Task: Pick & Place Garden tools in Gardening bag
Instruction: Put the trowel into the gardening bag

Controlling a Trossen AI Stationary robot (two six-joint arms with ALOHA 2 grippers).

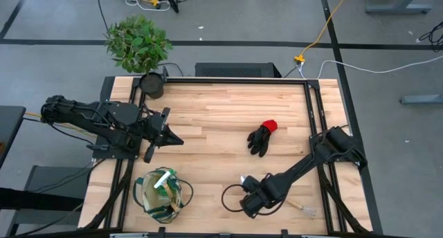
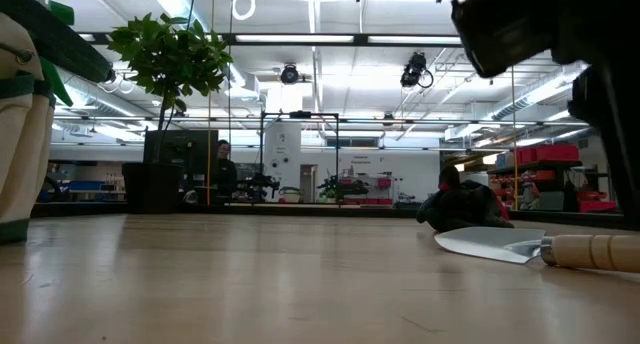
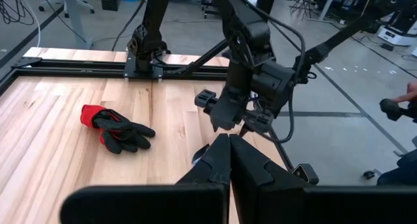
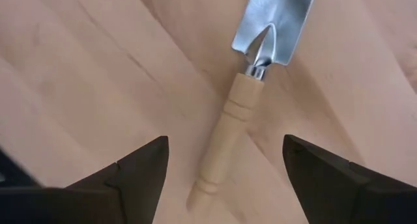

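Wooden-handled silver metal trowel [image 4: 244,94] lying on pale wood counter [image 1: 221,113] | right pincer [image 4: 225,165] hovering spread above its handle | left pincer [image 3: 229,160] waiting pressed together, empty.

We hold our left arm extended from the table's left edge toward its centre, with the left gripper [image 1: 173,138] closed, its fingers [image 3: 225,162] pressed together. We reach our right arm from the right edge toward the near middle of the table, wrist bent downward. The right gripper [image 4: 225,162] hangs with its fingers [image 4: 140,165] spread wide, holding nothing.
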